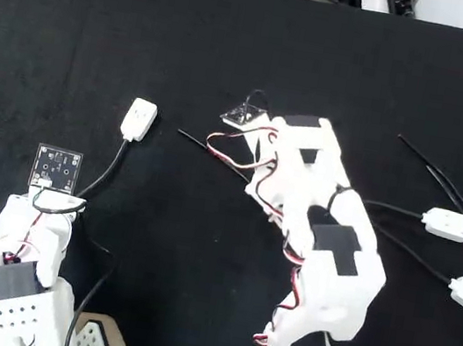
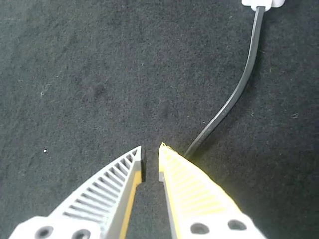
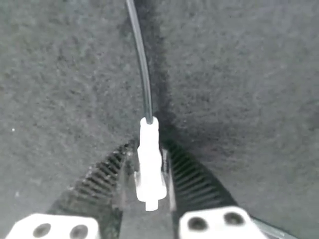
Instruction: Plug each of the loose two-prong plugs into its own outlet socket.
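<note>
Currently: pick-up step done for one plug, insertion not yet begun. The right arm's jaws are clamped on the flat sides of a white two-prong plug (image 3: 149, 169), whose black cord (image 3: 142, 59) trails away over the desk (image 1: 237, 32). The right arm (image 1: 326, 242) sits mid-desk.

The left arm's jaws are nearly closed, a thin slit between the tips, holding nothing. They rest low beside the cord (image 2: 234, 94) of a white outlet socket, which lies loose on the desk.

White corded connectors (image 1: 449, 225) lie at the far right, well apart from both arms. Likely the other sockets, though I cannot confirm.

Next move, as I judge it: carry the held plug there and line its prongs up with a socket face.
</note>
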### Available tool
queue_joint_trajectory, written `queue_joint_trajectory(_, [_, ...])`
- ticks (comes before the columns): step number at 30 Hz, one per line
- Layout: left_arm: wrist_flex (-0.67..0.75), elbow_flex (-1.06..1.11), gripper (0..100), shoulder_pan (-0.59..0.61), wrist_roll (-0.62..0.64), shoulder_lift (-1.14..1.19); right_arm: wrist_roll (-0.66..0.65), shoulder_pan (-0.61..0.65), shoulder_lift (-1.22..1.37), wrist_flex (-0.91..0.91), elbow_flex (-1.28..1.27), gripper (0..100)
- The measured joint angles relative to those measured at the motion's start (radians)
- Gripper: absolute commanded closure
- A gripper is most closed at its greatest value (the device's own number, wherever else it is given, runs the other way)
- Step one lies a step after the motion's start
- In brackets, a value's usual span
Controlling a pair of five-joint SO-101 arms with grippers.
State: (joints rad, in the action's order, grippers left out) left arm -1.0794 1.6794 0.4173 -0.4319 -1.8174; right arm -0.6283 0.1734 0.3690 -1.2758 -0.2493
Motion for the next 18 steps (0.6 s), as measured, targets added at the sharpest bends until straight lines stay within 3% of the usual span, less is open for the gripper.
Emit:
queue_joint_trajectory(10, [0.000,0.000,93,0.000,0.000,0.000,0.106,0.003,-0.012,-0.055,0.058,96.9])
queue_joint_trajectory(14, [0.000,0.000,93,0.000,0.000,0.000,0.129,0.003,-0.169,-0.038,-0.017,97.0])
queue_joint_trajectory(18, [0.000,0.000,93,0.000,0.000,0.000,0.199,0.026,-0.402,0.123,-0.187,97.4])
